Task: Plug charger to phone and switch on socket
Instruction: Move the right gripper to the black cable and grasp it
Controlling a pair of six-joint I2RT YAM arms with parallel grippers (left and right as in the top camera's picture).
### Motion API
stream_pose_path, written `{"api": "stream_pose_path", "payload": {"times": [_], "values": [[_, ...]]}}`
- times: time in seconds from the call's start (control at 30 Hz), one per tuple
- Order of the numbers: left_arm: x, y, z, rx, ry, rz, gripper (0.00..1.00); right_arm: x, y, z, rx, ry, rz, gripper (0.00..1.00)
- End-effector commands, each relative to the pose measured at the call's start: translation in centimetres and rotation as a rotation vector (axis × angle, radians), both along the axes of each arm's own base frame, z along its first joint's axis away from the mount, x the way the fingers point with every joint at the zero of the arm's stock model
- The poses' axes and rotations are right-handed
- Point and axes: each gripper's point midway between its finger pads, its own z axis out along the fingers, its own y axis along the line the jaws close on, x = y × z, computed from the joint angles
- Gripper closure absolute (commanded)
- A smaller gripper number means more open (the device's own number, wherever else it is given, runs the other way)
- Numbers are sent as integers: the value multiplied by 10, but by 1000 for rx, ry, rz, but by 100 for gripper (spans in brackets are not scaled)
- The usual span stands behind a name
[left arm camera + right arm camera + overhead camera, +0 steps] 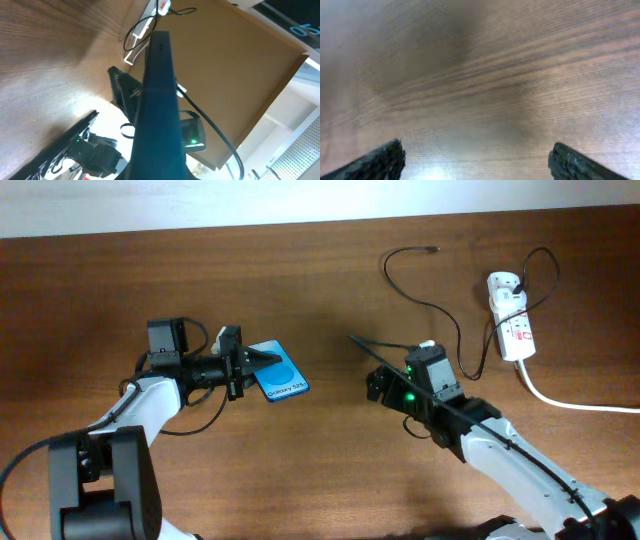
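The brown wooden table holds a white socket. The thin black charger curls left of the socket. A thick white cord runs right of it.

Blue phone (black text), red-marked white socket

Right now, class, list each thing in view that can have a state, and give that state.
left gripper: shut on the phone.
right gripper: open, empty.
phone: held, no cable in it.
charger: plug tip loose on the table, adapter on the socket.
socket: switch position too small to tell.
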Motion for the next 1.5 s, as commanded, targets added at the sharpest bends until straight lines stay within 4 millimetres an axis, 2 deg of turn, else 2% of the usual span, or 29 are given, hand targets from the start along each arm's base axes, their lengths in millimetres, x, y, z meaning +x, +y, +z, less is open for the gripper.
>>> {"api": "stream_pose_path", "payload": {"times": [0.0, 0.1, 0.2, 0.27, 0.33, 0.47, 0.53, 0.6, 0.7, 0.83, 0.87, 0.97, 1.03, 1.13, 1.2, 1.27, 1.3, 1.37, 1.4, 1.43, 1.47], "values": [[1, 1, 15, -20, -56, -15, 100, 22, -2, 45, -56, -45, -1, 6], [1, 1, 15, -20, -56, -15, 100, 40, -26, 92, -141, -57, -90, 6], [1, 1, 15, -19, -56, -15, 100, 64, -53, 115, -183, -72, -114, 6], [2, 1, 15, -19, -56, -15, 100, 86, -66, 119, -229, -88, -100, 3], [2, 1, 14, -14, -55, -11, 100, 118, -77, 104, -243, -59, -124, 2], [5, 2, 10, 8, -54, 6, 100, 200, -66, 62, -320, -145, -9, 1], [6, 2, 9, 14, -54, 10, 100, 229, -60, 41, -317, -215, 2, 2], [6, 3, 9, 17, -51, 12, 100, 247, -51, 22, -333, -274, 74, 1], [7, 3, 8, 22, -51, 16, 100, 270, -47, -14, -342, -330, 82, 2], [11, 5, 2, 55, -48, 41, 100, 278, -48, -44, -361, -338, 88, 1], [11, 5, 1, 61, -47, 45, 100, 275, -48, -57, -364, -313, 93, 2], [12, 5, 1, 61, -40, 47, 100, 270, -44, -65, -373, -287, 114, 27], [11, 5, 1, 60, -40, 47, 100, 259, -42, -77, -388, -228, 145, 61], [11, 5, 1, 60, -40, 47, 100, 232, -46, -98, -399, -85, 177, 95], [11, 5, 1, 60, -40, 47, 100, 211, -50, -98, -406, 8, 196, 96], [11, 5, 1, 60, -40, 47, 100, 174, -49, -77, -405, 133, 236, 96], [11, 5, 1, 60, -40, 47, 100, 152, -43, -67, -387, 198, 273, 96], [11, 5, 1, 60, -40, 47, 100, 96, -16, -50, -335, 319, 516, 96], [12, 5, 1, 60, -41, 47, 100, 59, 2, -45, -283, 410, 637, 96], [12, 5, 1, 60, -41, 47, 100, 32, 12, -44, -270, 487, 708, 96], [11, 5, 1, 60, -40, 47, 100, 15, 15, -43, -279, 544, 736, 95]]}}
